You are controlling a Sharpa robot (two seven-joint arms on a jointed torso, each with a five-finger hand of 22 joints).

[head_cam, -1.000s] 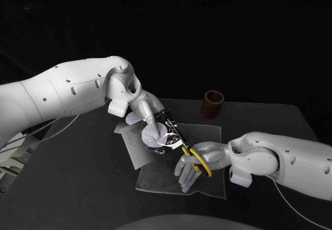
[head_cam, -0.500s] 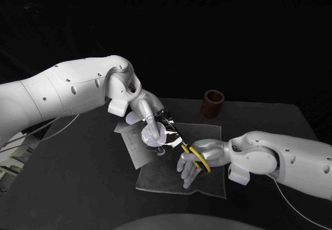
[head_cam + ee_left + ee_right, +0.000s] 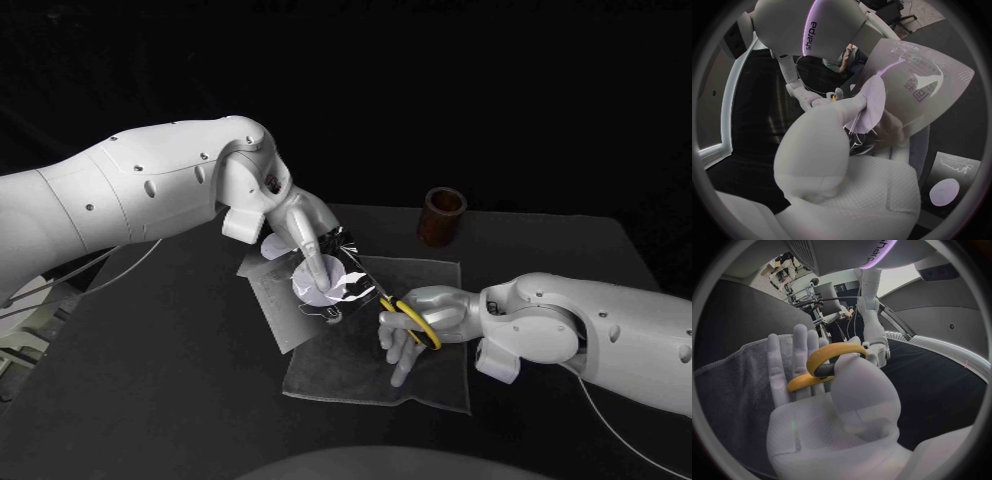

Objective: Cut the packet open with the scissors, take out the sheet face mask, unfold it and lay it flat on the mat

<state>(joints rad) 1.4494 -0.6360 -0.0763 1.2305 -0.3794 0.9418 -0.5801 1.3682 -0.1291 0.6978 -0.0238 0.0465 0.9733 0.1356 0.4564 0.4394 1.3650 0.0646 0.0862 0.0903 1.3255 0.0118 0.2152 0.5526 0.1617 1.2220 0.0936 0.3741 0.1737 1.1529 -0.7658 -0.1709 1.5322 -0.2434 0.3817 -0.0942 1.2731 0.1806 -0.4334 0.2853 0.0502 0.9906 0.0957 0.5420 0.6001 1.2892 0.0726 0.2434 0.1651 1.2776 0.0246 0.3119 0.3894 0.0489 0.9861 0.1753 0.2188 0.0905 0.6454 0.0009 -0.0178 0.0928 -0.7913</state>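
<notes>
**Over the mat at frame centre: packet held up, cut apparently under way**

Near the middle of the head view, the left hand [image 3: 306, 240] holds the packet [image 3: 325, 280] up off the table, just above the upper left part of the grey mat [image 3: 346, 375]. Its fingers are closed on the packet near its middle, with the silvery printed face held out at a tilt. In the left wrist view the same packet [image 3: 911, 85] stands broad and flat beyond the pinching fingers [image 3: 856, 107].

Just right of centre, the right hand [image 3: 426, 315] grips the scissors [image 3: 408, 325]. The thumb and some fingers pass through the yellow handles, while the other fingers hang straight down toward the mat. The right wrist view shows the yellow loops [image 3: 826, 362] wrapped round that hand [image 3: 829, 390], with the grey mat [image 3: 736, 370] beneath. The blades point up and left along the packet's right edge. They are bright against the dark packet and reach into its edge, but I cannot tell how wide they stand.

As a judgement, the task is in its first stage. Both tools are in hand and brought together, and the cut seems begun, but no mask shows. Finishing the cut, drawing the mask out, unfolding it and laying it flat all seem left to do. A brown cup [image 3: 443, 217] stands apart at upper right.
</notes>
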